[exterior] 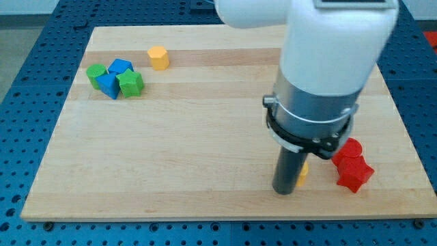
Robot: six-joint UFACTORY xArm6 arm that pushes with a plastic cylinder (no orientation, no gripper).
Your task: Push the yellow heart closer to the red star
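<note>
Landmark = red star (354,176), which sat near the counter's (171,171) bottom-right corner. A 2nd red block (349,152), shape unclear, touched the star on its upper side.

Yellow heart (302,173) lay just left of the red star, apart from it by a narrow strip of bare wood. Only a small yellow sliver showed; the rest was hidden behind the rod. So which way the heart pointed, & its long axis, couldn't be told. Too little of it in view.

My tip (285,192) was down on the counter, left of the star w/ the heart between them, touching or nearly touching the heart's left side; exact contact hidden. That placement made sense imo: tip on the far side of the heart from the star, so a push toward the view's right would close the gap. Task looked nearly done, w/ only that small gap left.

Fingers: none on this rig, just a bare rod, so nothing was gripped; no open/closed state to report.

Far from the star, toward the top-left: a cluster of 2 green blocks (97,74) (130,83) & 2 blue blocks (121,67) (108,85), all touching, plus a yellow block (158,57) just to their upper right. None stood in the push path.
</note>
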